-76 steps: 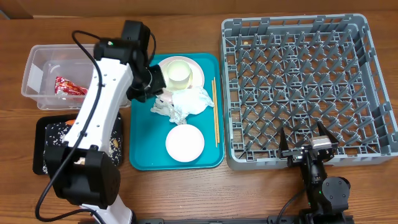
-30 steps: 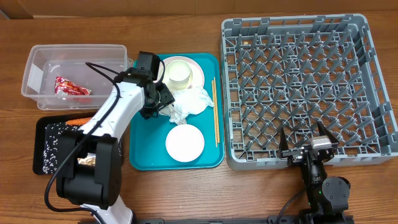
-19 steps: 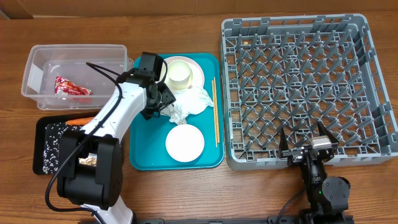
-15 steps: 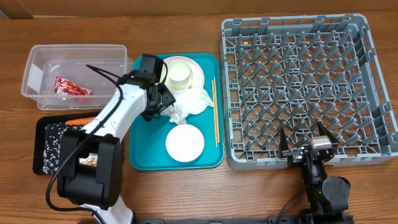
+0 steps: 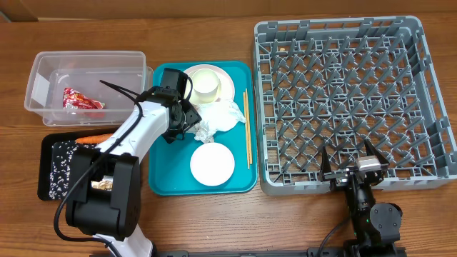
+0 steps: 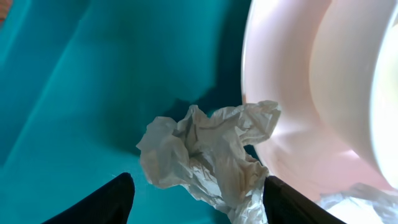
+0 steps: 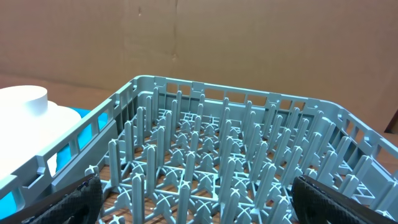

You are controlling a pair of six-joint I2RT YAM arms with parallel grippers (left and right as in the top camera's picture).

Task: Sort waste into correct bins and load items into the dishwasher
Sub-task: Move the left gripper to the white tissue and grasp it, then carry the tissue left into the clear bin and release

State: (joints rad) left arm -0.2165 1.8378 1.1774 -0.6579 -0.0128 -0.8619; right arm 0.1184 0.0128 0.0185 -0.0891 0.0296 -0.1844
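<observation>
A crumpled white napkin [image 6: 205, 155] lies on the teal tray beside the plate [image 6: 280, 93], between the two fingers of my open left gripper [image 6: 196, 208]; the right finger [image 6: 292, 202] is close against it. From overhead, the left gripper [image 5: 184, 123] sits at the left end of the napkin pile [image 5: 214, 118]. A cup [image 5: 205, 83] stands on the plate [image 5: 227, 77]. A white bowl [image 5: 212, 163] and chopsticks [image 5: 247, 128] rest on the tray. My right gripper [image 5: 351, 160] hangs open over the near edge of the grey dish rack [image 5: 350, 100], with nothing in it [image 7: 208, 205].
The clear tub [image 5: 43, 68] at back left holds a red wrapper [image 5: 80, 100]. The black tray [image 5: 44, 171] in front of it carries a carrot [image 5: 93, 138] and white rice scraps. The teal tray [image 5: 164, 178] lies between bins and rack.
The left arm swung off the black tray side and its gripper came down the tray's left to the napkin, opening much further. The right arm has not moved.
</observation>
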